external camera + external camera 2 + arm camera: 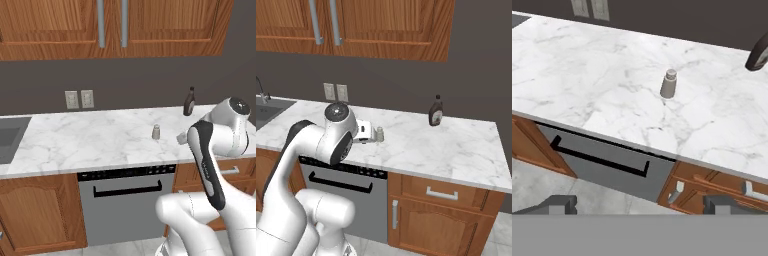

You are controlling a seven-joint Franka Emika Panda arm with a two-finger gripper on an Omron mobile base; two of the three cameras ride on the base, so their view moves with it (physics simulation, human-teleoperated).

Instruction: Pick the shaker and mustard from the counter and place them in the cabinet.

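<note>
Gripper [640, 204]: fingers [559, 204] spread fully, nothing held or touched, seen at the bottom edge of the hand view. One shaker [669, 83] is set upright at centre frame on the counter [587, 75], bare marble all round it, well back from the front edge. One dark bottle [189, 102] is stood at the back wall, upper right; two cabinet [60, 25] handles are counted above.

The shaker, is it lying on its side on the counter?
No, the shaker stands upright on the counter, with its lighter cap on top.
</note>
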